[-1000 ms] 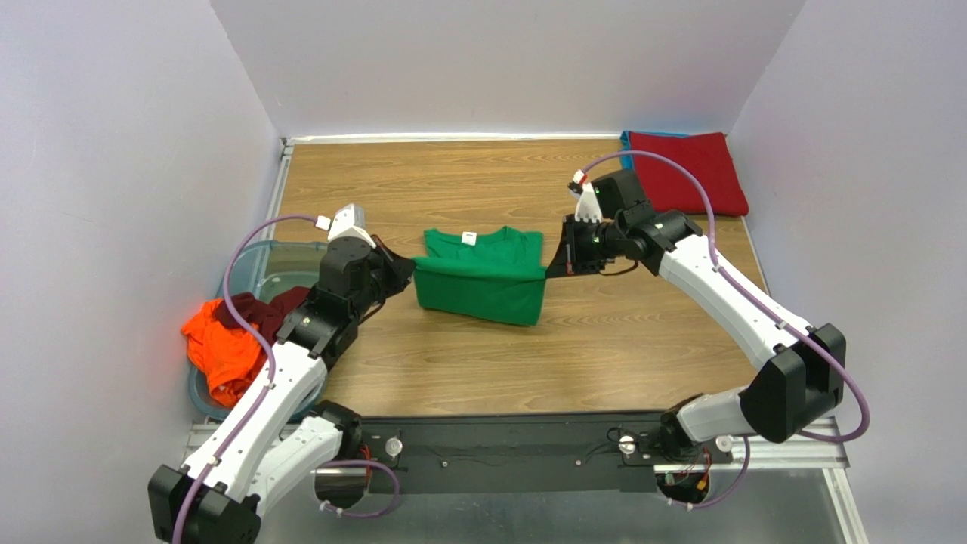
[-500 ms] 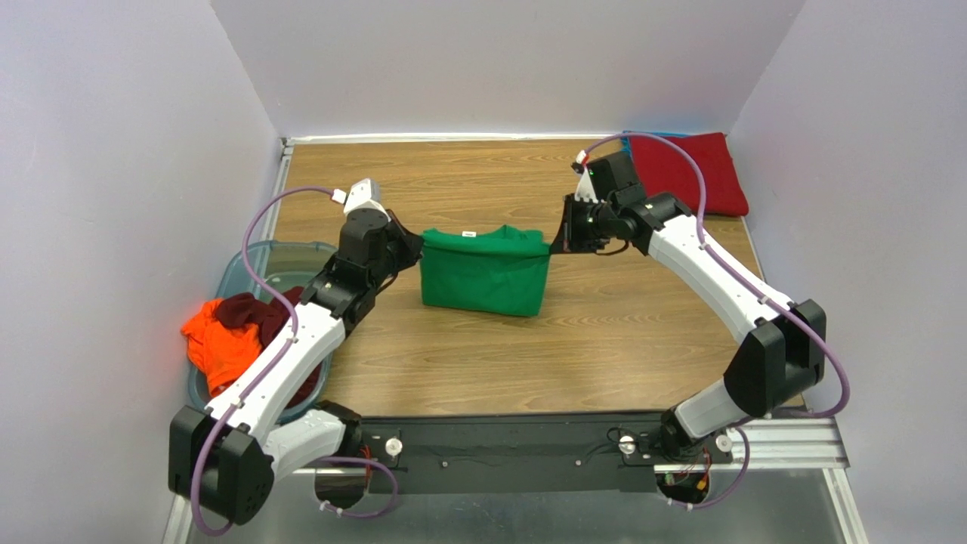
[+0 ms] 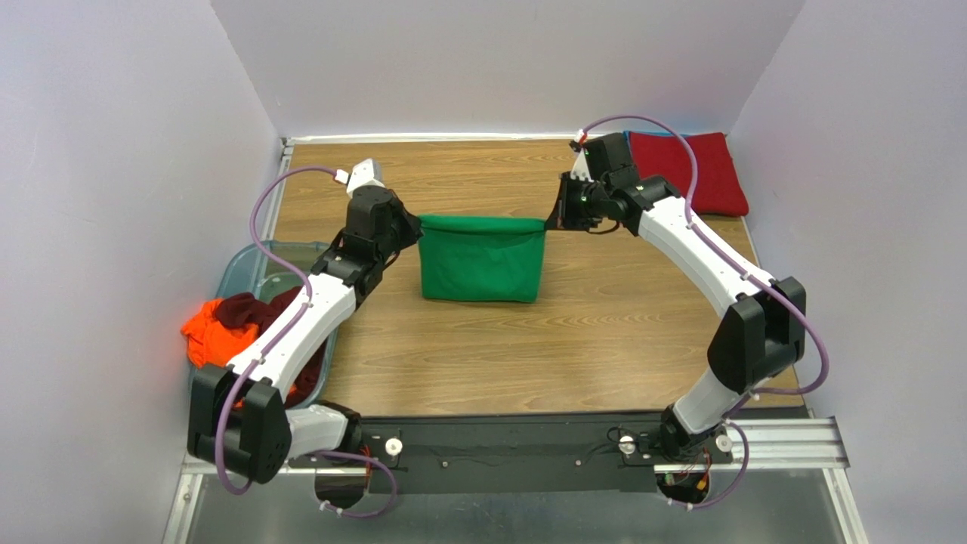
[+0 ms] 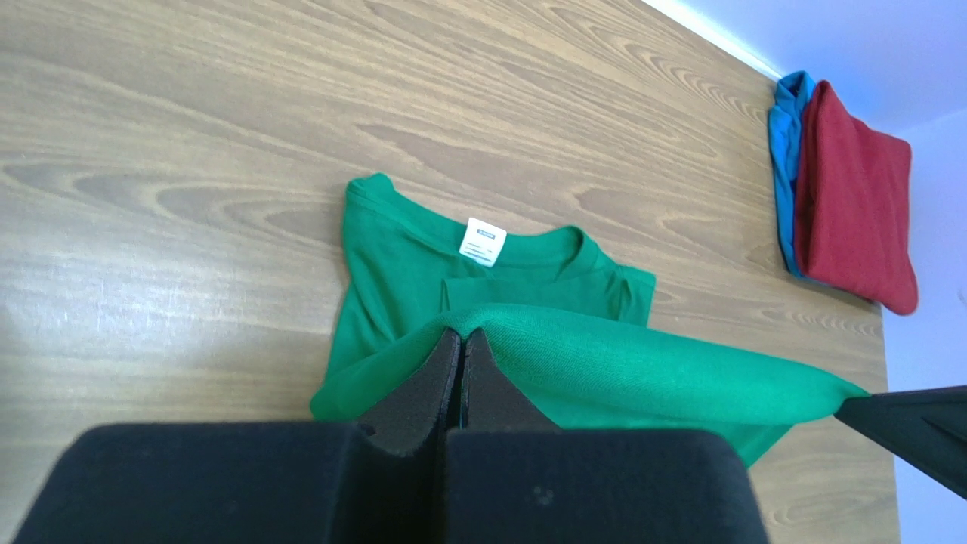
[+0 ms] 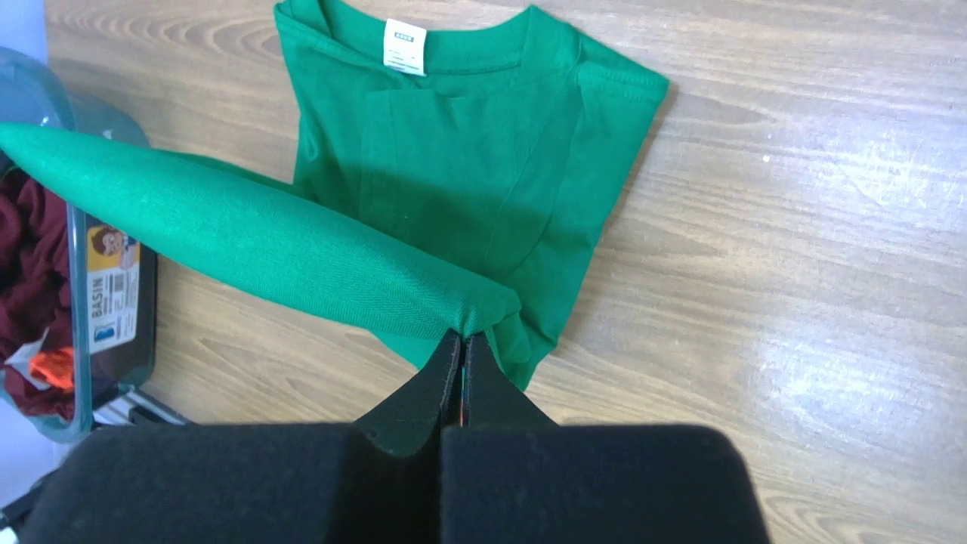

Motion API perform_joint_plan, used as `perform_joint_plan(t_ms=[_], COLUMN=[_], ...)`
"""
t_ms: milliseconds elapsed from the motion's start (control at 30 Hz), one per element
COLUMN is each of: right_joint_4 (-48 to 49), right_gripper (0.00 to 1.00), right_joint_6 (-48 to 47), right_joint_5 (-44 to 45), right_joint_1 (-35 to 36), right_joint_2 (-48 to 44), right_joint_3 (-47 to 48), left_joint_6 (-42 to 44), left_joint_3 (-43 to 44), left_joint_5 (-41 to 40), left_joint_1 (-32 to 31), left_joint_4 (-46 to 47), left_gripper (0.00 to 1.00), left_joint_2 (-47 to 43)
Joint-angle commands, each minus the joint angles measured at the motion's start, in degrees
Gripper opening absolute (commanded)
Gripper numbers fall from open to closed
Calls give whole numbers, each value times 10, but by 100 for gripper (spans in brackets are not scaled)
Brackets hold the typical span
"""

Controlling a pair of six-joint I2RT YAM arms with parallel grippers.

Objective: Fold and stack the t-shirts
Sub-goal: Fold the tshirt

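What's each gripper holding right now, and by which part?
Both are shut on the green t-shirt: left gripper pinches one end of its lifted edge, right gripper the other end.

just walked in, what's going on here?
Both arms are mid-fold on the bright green cloth t-shirt. The left gripper and right gripper are each shut on one end of its lifted edge, holding it taut above the collar half, which lies flat on the table. A folded red t-shirt sits on a blue one, far right. Orange and dark maroon shirts wait in the translucent plastic tub.
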Motion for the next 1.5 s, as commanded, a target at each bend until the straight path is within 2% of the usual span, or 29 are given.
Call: perform_joint_plan(t_ms=[0,633,1067,1433,1467], right_joint_4=[8,20,31,38,38], right_gripper=[1,1,1,8,11], right_joint_6=[-4,3,-19,-43,-45], right_joint_5=[32,41,-7,-34,-33], right_joint_1=[-17,-49,-75,-82,-83], right_joint_2=[25,118,227,303,308], right_joint_3=[28,54,117,177,180], left_joint_6=[25,64,66,41,36], left_joint_3=[26,114,178,200,199], left_joint_5=[-21,52,63,43,35], left_joint_1=[21,44,52,63,63], left_joint_4=[27,55,47,29,28], left_gripper=[0,0,0,0,0], left_joint_2=[22,209,305,350,351])
